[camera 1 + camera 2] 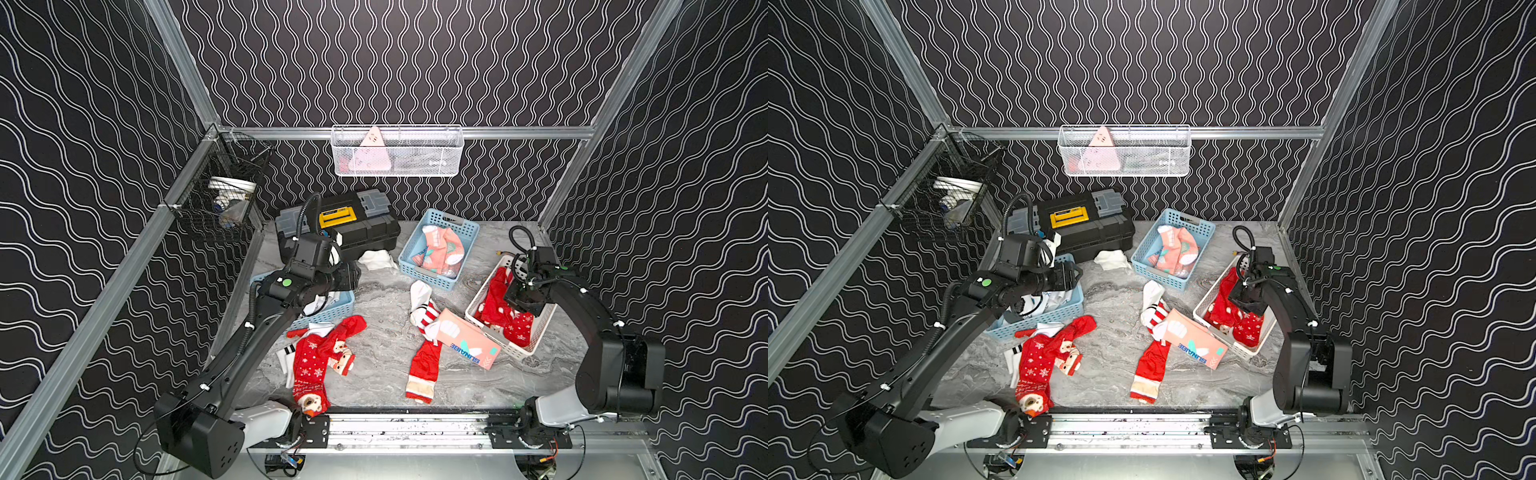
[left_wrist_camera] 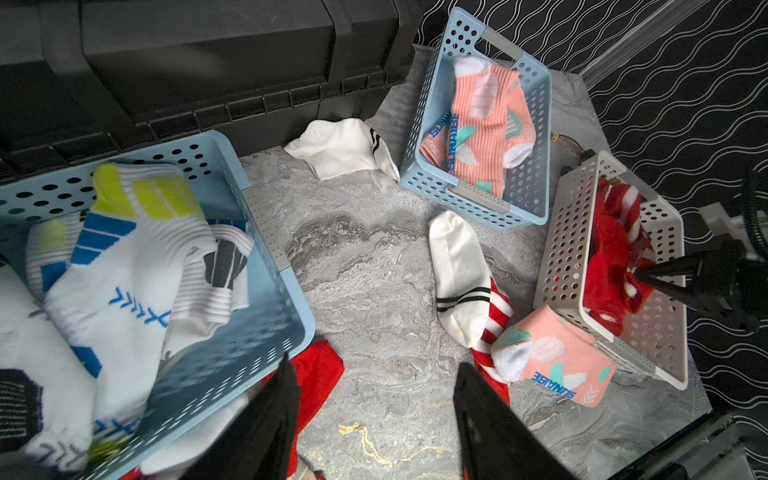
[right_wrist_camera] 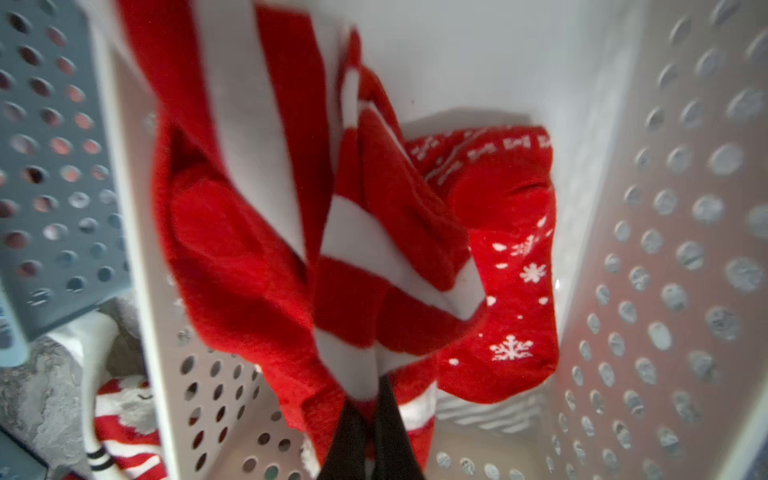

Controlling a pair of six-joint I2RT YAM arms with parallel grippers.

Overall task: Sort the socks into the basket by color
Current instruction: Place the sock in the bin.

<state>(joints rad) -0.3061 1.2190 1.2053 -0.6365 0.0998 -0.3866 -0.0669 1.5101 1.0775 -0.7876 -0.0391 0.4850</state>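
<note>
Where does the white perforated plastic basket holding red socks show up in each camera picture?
In a top view: white perforated plastic basket, right of centre, red socks inside.
In a top view: same spot.
Left wrist: beside the loose salmon-pink sock, here.
Right wrist: its walls fill the frame.
Shared landmark: neighbouring light-blue perforated basket.

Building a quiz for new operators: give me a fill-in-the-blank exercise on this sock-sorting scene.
The right gripper is shut on a red-and-white ____ sock inside the white basket.
The far blue basket holds socks coloured ____.
The left gripper is ____, holding nothing.
Missing words: striped; pink; open.
</note>
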